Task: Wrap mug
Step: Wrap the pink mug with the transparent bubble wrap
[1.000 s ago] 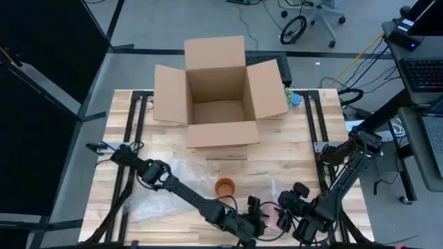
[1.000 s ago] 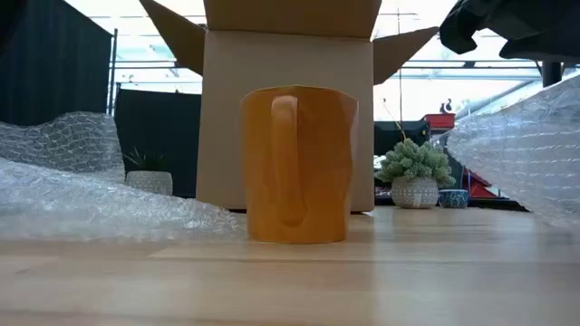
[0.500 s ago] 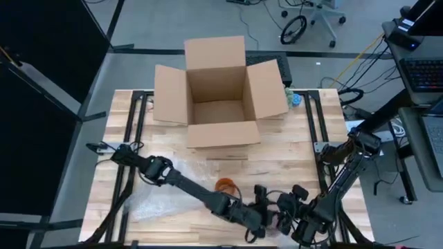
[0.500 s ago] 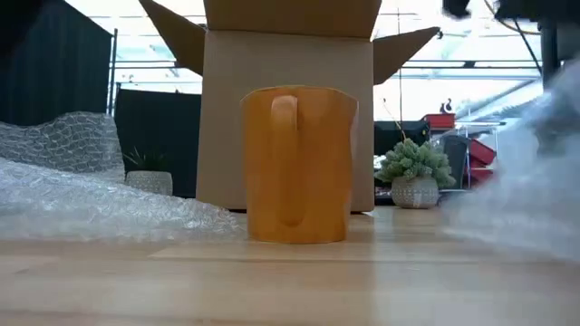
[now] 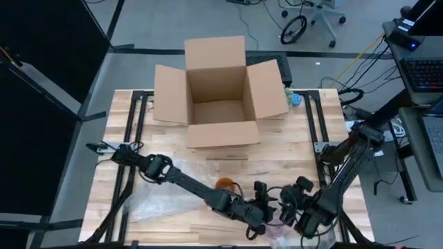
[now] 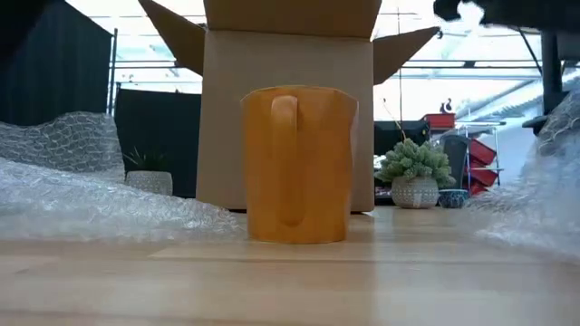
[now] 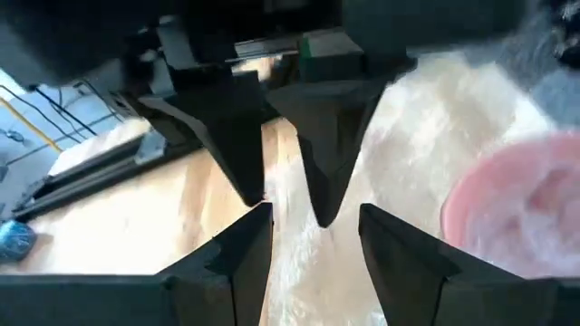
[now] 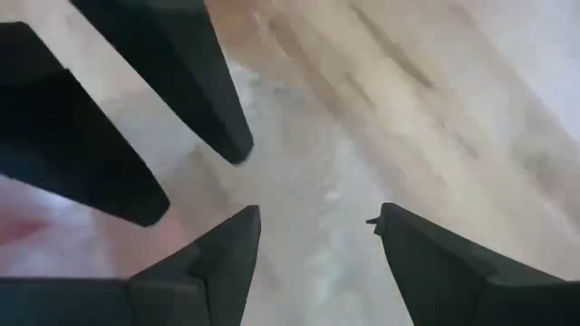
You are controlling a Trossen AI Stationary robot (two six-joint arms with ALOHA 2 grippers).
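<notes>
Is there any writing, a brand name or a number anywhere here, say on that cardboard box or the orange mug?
No readable text anywhere.
Cardboard box: its faces are plain, no print.
Orange mug: plain, no logo on the side that shows.
Bubble wrap: no label.
Keyboard at the desk: keys too small to read.

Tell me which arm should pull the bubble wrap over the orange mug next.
Left, probably. The left tool sits just beside the orange mug, its fingers open over the bubble wrap. The right tool is also open but lies farther from the mug, beyond the left one.
</notes>
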